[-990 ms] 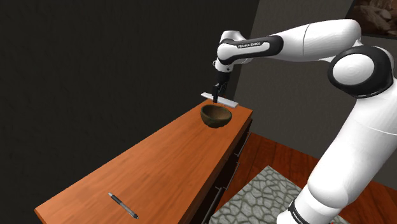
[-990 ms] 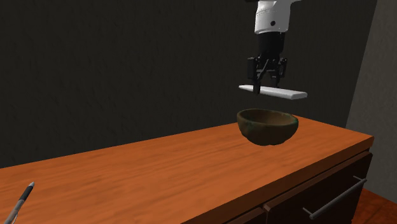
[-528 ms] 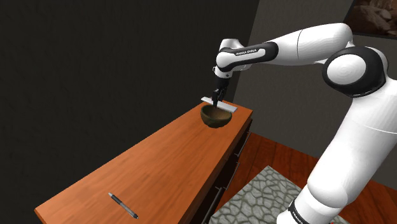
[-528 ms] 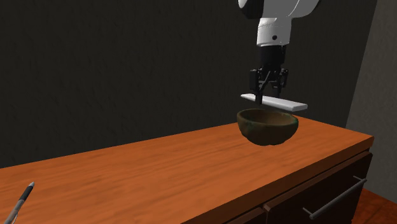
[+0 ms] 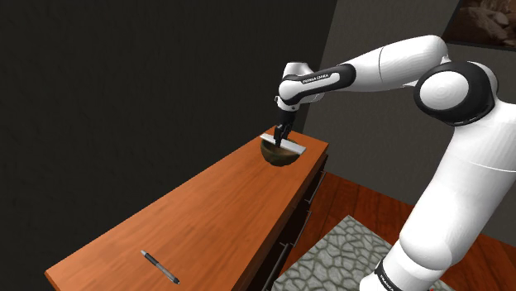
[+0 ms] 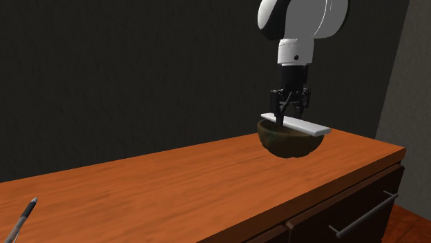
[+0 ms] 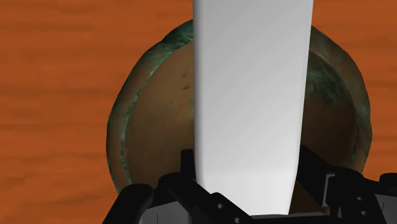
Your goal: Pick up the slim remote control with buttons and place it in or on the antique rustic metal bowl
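Note:
A slim, plain white remote (image 6: 295,124) hangs level, right at the rim of a brown bowl with green patina (image 6: 290,142). My black gripper (image 6: 291,110) is shut on the remote from above. From the shoulder view the remote (image 5: 285,145) lies across the top of the bowl (image 5: 279,155) at the far end of the tabletop, under the gripper (image 5: 281,135). Along the gripper, the remote (image 7: 251,102) is a broad white strip clasped between the fingers (image 7: 184,167), with the bowl (image 7: 149,114) directly beneath it. No buttons are visible on the remote.
The bowl stands on a long orange-brown wooden cabinet top (image 5: 198,215) with drawers and handles (image 6: 362,215) on its front. A dark pen (image 5: 160,266) lies near the close end of the top. A stone-patterned rug (image 5: 339,256) lies on the floor. Dark walls stand behind.
The gripper has come straight down with the remote, from well above the bowl to the height of its rim. Bowl and pen have not moved.

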Action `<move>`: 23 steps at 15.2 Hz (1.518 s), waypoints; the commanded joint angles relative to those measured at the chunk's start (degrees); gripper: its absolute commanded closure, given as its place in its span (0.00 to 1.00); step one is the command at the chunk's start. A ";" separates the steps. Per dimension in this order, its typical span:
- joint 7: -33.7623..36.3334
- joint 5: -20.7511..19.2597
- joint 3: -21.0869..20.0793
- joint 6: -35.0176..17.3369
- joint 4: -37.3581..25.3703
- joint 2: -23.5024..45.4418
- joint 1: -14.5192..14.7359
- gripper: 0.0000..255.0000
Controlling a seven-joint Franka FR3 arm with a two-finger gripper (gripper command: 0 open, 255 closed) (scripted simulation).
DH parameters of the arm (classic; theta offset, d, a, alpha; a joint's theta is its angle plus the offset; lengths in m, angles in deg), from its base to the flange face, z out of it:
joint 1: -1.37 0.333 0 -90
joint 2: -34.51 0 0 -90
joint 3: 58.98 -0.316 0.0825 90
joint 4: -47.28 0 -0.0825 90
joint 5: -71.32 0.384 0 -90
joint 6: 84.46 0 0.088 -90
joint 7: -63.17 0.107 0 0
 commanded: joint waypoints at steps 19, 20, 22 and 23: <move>-0.07 0.13 -0.05 6.62 -5.08 -1.59 0.03 0.00; -0.07 0.13 -0.05 6.62 -5.09 -1.59 0.03 0.00; -0.07 0.13 -0.05 6.62 -5.09 -1.59 0.03 0.00; -0.07 0.13 -0.05 6.62 -5.09 -1.59 0.03 0.00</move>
